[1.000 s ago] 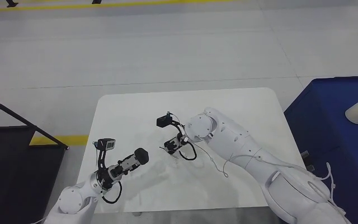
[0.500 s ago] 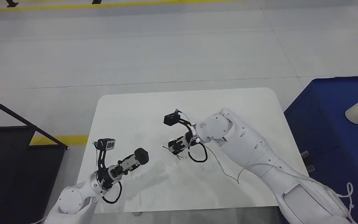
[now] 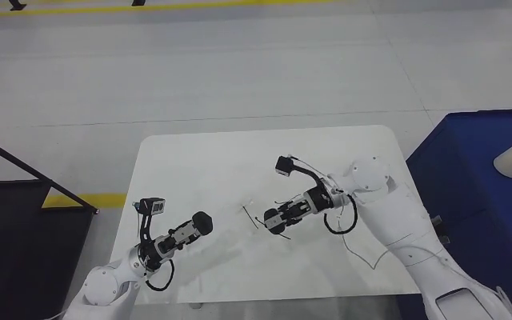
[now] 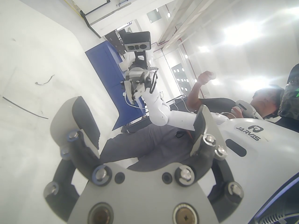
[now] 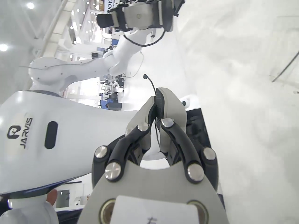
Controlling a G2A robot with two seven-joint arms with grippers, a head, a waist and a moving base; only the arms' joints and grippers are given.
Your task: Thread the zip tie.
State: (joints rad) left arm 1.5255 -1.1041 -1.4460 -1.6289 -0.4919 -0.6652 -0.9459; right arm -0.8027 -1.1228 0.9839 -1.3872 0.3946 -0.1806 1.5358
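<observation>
Over table (image 3: 200,160) centre, right fingers (image 5: 172,104) pinch zip tie (image 5: 152,85).

On the tabletop (image 3: 184,160) we find a loose zip tie (image 3: 249,215) between the left gripper (image 3: 201,222), toward the front left, and the right gripper (image 3: 272,220) just right of it. A second zip tie (image 5: 152,86) sits between the right gripper's fingers (image 5: 172,108).

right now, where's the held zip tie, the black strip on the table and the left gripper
zip tie (image 5: 151,84): right wrist view, strap below head
black strip (image 4: 23,107): left wrist view, mid-length
left gripper (image 4: 141,108): left wrist view, across the bottom
</observation>
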